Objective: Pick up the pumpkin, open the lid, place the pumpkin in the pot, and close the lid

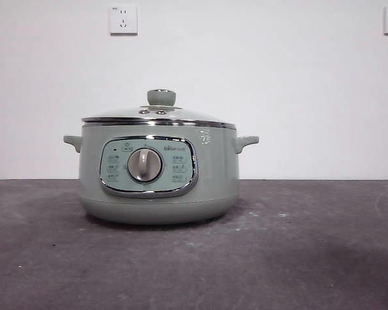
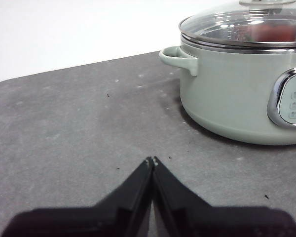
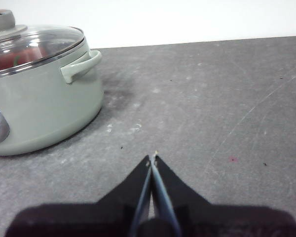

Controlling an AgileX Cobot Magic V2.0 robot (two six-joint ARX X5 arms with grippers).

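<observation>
Left hand (image 2: 152, 160) with jaws together, empty, low over the surface (image 2: 79, 148), well apart from the pot (image 2: 237, 98). Right hand (image 3: 153, 159) likewise pressed together and empty, on the pot's other side. Lid (image 1: 158, 116) seated on the rim, knob (image 1: 161, 97) upright. Pumpkin (image 2: 274, 32) visible only as a reddish blur through the glass — inside the pot. Task apparently complete. Lid likely rigid, slippery, breakable — best taken by the knob. Pumpkin probably light, glossy, hard to pinch.
</observation>
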